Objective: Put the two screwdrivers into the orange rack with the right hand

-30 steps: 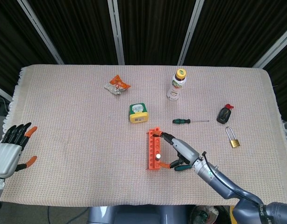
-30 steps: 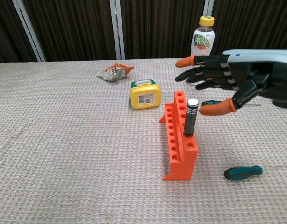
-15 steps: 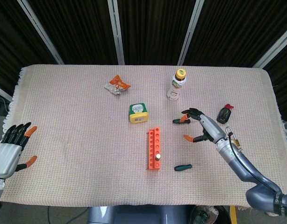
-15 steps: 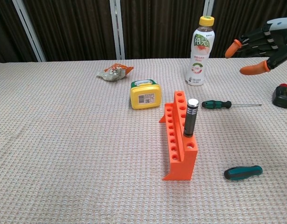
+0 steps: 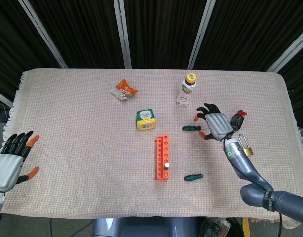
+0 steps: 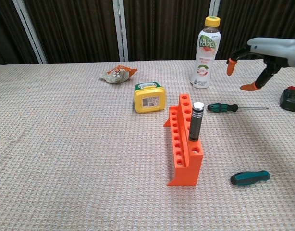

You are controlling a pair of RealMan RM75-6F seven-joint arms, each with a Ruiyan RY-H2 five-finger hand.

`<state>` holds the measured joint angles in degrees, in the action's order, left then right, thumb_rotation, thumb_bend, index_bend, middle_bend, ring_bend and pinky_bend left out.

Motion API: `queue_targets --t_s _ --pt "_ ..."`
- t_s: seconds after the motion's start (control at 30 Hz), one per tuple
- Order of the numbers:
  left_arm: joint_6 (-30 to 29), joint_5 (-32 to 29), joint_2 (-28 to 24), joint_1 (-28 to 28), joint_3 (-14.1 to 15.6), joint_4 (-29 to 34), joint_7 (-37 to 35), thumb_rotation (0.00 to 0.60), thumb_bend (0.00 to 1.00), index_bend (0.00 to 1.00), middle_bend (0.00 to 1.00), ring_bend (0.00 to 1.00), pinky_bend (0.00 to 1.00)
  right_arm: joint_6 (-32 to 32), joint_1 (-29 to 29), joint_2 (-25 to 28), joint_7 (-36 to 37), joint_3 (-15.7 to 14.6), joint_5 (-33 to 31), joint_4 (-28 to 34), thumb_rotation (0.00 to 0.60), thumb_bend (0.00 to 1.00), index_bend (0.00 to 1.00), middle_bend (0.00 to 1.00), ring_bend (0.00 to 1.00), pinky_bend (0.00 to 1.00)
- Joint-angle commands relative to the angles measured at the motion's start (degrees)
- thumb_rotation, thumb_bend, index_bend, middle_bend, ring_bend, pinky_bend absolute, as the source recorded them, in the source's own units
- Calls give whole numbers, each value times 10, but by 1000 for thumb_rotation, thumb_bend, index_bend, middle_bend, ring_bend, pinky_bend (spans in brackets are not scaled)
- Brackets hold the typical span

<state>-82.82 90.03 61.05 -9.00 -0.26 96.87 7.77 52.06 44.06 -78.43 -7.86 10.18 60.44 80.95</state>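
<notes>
The orange rack (image 5: 162,157) (image 6: 184,144) stands mid-table with a dark-handled tool (image 6: 196,120) upright in a near hole. A long green-handled screwdriver (image 5: 192,128) (image 6: 223,108) lies behind the rack to its right. A short green screwdriver (image 5: 193,177) (image 6: 250,177) lies to the right of the rack's near end. My right hand (image 5: 215,123) (image 6: 263,55) hovers over the long screwdriver's shaft, fingers spread, holding nothing. My left hand (image 5: 11,160) hovers open at the table's left edge.
A drink bottle (image 5: 186,89) (image 6: 205,45) stands just behind the long screwdriver. A yellow tub, a snack packet (image 5: 124,89), a black and red object (image 5: 236,121) and a brass padlock (image 5: 246,146) lie around.
My right hand has moved from beside the rack to the back right, over the long screwdriver, and turned palm down. Both screwdrivers lie where they were.
</notes>
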Motion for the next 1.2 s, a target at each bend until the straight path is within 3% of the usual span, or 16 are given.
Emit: queue_targets --t_s 0.03,0.6,1.2 --pt "1 -3 -1 2 0 -2 -1 600 239 87 0 0 0 19 37 -69 -115 -5 -40 -63 600 256 363 152 0 0" --pt "7 -13 7 4 0 -25 -20 600 239 87 0 0 0 -11 71 -150 -277 -21 -83 -161 600 275 329 126 0 0" --pt "15 -17 15 1 -1 -36 -27 600 238 87 0 0 0 -39 84 -187 -358 -34 -109 -200 600 278 357 125 0 0"
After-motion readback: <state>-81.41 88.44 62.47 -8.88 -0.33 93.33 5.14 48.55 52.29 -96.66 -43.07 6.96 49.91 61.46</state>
